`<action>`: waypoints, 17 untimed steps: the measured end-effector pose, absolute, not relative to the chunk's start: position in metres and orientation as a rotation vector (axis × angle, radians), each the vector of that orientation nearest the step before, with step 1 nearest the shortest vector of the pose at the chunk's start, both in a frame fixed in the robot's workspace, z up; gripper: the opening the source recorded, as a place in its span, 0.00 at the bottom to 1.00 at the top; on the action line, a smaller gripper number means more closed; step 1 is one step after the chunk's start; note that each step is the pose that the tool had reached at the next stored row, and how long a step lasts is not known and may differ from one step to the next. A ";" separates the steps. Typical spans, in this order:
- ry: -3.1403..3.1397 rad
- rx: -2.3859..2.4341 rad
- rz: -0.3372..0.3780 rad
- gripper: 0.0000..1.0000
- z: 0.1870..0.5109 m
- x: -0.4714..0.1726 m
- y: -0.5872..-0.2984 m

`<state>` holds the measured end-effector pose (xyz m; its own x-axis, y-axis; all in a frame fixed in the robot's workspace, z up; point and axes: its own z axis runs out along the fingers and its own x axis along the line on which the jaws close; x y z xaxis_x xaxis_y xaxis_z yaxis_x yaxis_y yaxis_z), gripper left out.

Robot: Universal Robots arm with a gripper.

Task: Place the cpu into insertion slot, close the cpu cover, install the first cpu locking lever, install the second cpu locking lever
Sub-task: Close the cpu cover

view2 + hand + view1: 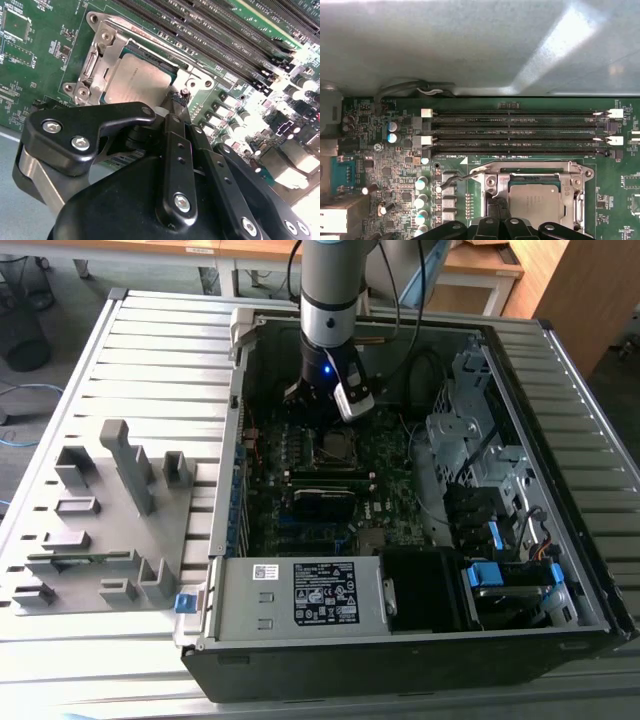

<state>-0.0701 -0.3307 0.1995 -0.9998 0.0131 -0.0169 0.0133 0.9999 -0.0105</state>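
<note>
One cpu [137, 82] sits framed by the cpu cover [95, 65] lying flat over it.

Gripper: black gripper [320, 412] lowered inside the open dark metal computer case [400, 665].
Slot: small square dark insertion slot [337, 445] with a silver surround, just beside the gripper, on the green motherboard [390, 465].
</note>
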 end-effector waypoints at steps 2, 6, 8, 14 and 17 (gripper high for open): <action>3.125 0.020 -0.017 0.10 0.199 -0.071 -0.331; 3.125 0.021 -0.017 0.10 0.199 -0.071 -0.331; 3.125 0.021 -0.017 0.10 0.198 -0.071 -0.331; 3.124 0.021 -0.014 0.10 0.200 -0.070 -0.330; 3.125 0.021 -0.016 0.10 0.204 -0.071 -0.330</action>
<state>-0.0705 -0.3305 0.2041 -0.9998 0.0131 -0.0169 0.0133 0.9999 -0.0104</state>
